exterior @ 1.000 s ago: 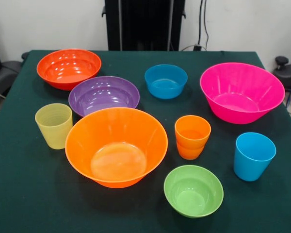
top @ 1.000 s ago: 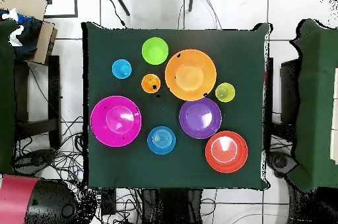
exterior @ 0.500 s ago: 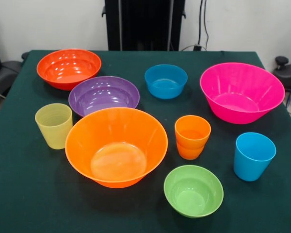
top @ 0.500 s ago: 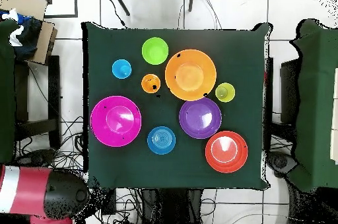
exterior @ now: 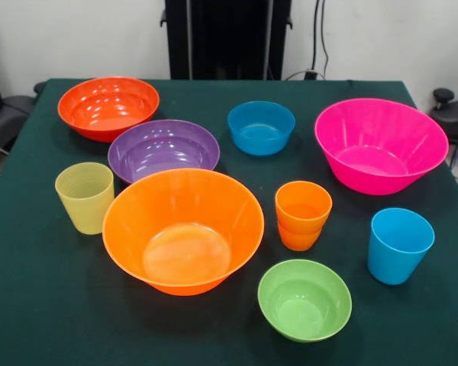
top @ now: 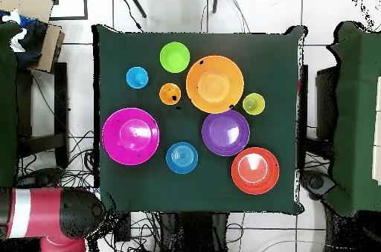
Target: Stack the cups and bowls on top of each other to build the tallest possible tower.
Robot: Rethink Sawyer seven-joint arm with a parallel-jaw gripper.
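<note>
Every vessel stands upright on the green table (exterior: 30,305); nothing is stacked into a tower. The large orange bowl (exterior: 183,229) (top: 214,84) sits near the middle, the hot pink bowl (exterior: 380,145) (top: 131,136) to one side. Around them are the red-orange bowl (exterior: 108,107), purple bowl (exterior: 163,149), blue bowl (exterior: 261,127) and lime green bowl (exterior: 304,299). The ribbed pale yellow-green cup (exterior: 85,197), orange cup (exterior: 302,215) and sky blue cup (exterior: 399,244) stand among them. My gripper shows in neither view.
In the overhead view a red and black arm segment (top: 52,215) lies off the table's corner, over floor cables. A cardboard box (top: 30,22) and dark side furniture (top: 357,115) flank the table.
The red and black arm segment has swung further into the overhead view at the lower left, toward the table corner. No cup or bowl has moved.
</note>
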